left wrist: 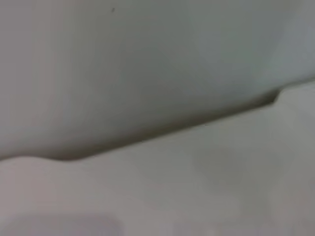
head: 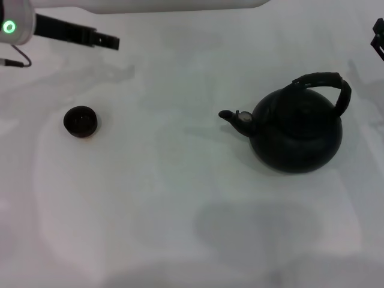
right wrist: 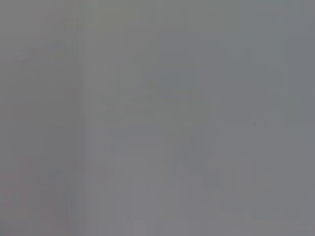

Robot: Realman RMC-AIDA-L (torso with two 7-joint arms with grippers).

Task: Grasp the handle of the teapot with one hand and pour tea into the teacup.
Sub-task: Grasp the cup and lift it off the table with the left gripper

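The right gripper shows only as a sliver beyond the teapot; I cannot tell its state, nor the left gripper's. The handle is ungrasped (nothing poured). The teacup sits well left of the teapot.

No text, label, brand, number or sign can be read in any of the views.
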